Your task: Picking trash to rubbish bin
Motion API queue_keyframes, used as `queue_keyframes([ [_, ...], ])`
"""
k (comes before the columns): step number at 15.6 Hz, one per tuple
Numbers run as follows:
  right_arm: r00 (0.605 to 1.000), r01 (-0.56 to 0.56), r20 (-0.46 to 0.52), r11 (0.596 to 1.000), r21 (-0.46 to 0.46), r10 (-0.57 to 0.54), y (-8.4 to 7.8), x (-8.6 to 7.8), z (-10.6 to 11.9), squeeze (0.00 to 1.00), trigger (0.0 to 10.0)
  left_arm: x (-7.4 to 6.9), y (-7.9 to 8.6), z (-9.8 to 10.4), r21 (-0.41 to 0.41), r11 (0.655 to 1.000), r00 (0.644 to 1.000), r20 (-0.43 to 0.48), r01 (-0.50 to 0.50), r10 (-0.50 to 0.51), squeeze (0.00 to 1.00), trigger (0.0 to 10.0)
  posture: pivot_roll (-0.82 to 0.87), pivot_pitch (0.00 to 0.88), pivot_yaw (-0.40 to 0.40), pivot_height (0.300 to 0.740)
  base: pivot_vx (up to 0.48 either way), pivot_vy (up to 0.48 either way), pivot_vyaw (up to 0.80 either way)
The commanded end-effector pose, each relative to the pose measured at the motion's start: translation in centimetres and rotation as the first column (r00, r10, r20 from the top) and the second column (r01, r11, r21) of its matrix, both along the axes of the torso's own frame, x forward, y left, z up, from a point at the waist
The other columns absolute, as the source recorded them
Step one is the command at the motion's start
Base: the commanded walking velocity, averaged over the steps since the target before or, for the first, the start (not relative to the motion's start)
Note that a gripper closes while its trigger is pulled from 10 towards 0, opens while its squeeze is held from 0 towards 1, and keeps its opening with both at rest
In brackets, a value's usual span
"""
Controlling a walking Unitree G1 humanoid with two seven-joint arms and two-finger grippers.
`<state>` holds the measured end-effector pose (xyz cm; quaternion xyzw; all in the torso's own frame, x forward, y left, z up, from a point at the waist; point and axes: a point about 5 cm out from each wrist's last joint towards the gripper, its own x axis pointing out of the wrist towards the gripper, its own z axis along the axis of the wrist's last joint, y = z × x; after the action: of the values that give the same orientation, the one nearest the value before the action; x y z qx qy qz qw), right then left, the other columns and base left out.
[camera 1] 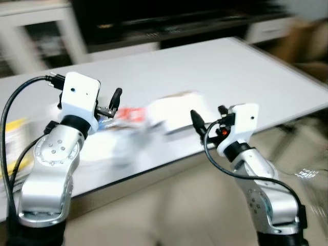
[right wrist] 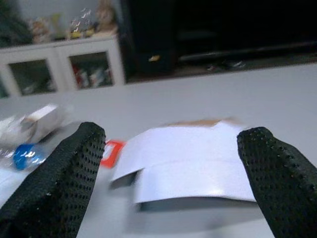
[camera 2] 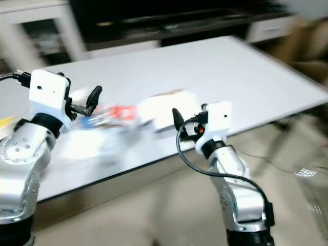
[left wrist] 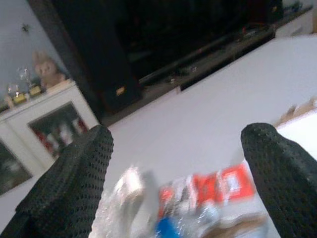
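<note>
Both silver arms are raised in front of a long white table (camera 1: pixel 246 66), and everything is pretty smeared by camera motion. Over the near edge the left gripper (left wrist: pixel 178 173) is held with its two black fingers spread wide and nothing between them; it points level, well above a crumpled wrapper with red print and a clear plastic bottle with a blue label, which are lying on the tabletop just beyond the fingertips. Further along that edge the right gripper (right wrist: pixel 171 168) is likewise splayed wide and empty, pointed level, above a flat white cardboard box (right wrist: pixel 188 166), possibly with a torn brown edge, though that's hard to call through the blur. Box and wrapper are seen lying side by side, nearly touching, close to the table's front edge.
</note>
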<state>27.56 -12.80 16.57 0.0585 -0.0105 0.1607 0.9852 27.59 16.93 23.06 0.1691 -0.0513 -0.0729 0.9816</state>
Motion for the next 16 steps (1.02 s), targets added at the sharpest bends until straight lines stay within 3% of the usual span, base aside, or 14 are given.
queue_keyframes([
  [1, 1.000, -0.001, 0.004, 1.000, 0.012, 0.001, 0.1, 0.0, 0.3, 0.00, 10.0, 0.0, 0.3, 0.2, 0.014, 1.000, 1.000, 0.000, -0.012, 0.012, 0.00, 10.0, -0.05, 0.000, 0.032, 0.740, 0.000, 0.401, 0.80],
  [5, 1.000, -0.015, 0.020, 1.000, 0.009, 0.015, 0.4, 0.0, 0.8, 0.00, 10.0, 0.0, 0.4, 0.7, -0.001, 1.000, 1.000, 0.017, -0.016, 0.016, 0.00, 10.0, -0.04, 0.000, 0.025, 0.740, 0.000, 0.283, 0.80],
  [6, 1.000, -0.001, 0.026, 0.999, 0.033, 0.000, 0.3, 0.1, 1.0, 0.00, 10.0, 0.0, 0.6, 0.9, 0.029, 0.999, 0.999, 0.032, -0.035, 0.034, 0.00, 10.0, -0.04, 0.000, 0.025, 0.740, 0.000, 0.000, 0.00],
  [12, 0.999, 0.031, 0.031, 0.999, 0.043, -0.032, 0.0, 0.2, 1.3, 0.00, 10.0, 0.1, 0.6, 0.4, 0.007, 0.999, 1.000, -0.004, -0.031, 0.031, 0.00, 10.0, -0.04, 0.000, 0.027, 0.740, 0.000, -0.480, 0.00],
  [15, 0.998, 0.064, 0.013, 0.997, 0.031, -0.064, -0.4, 0.3, 0.9, 0.00, 10.0, 0.4, 0.5, -0.4, -0.012, 0.999, 0.999, -0.034, -0.040, 0.040, 0.00, 10.0, -0.04, 0.000, 0.028, 0.740, 0.000, 0.000, 0.00],
  [16, 0.995, 0.102, 0.002, 0.995, -0.006, -0.102, -0.7, 0.4, 0.6, 0.00, 10.0, 0.5, 0.1, -1.0, -0.055, 0.998, 0.999, -0.047, -0.022, 0.020, 0.00, 10.0, -0.04, 0.000, 0.020, 0.740, 0.000, 0.000, 0.00],
])
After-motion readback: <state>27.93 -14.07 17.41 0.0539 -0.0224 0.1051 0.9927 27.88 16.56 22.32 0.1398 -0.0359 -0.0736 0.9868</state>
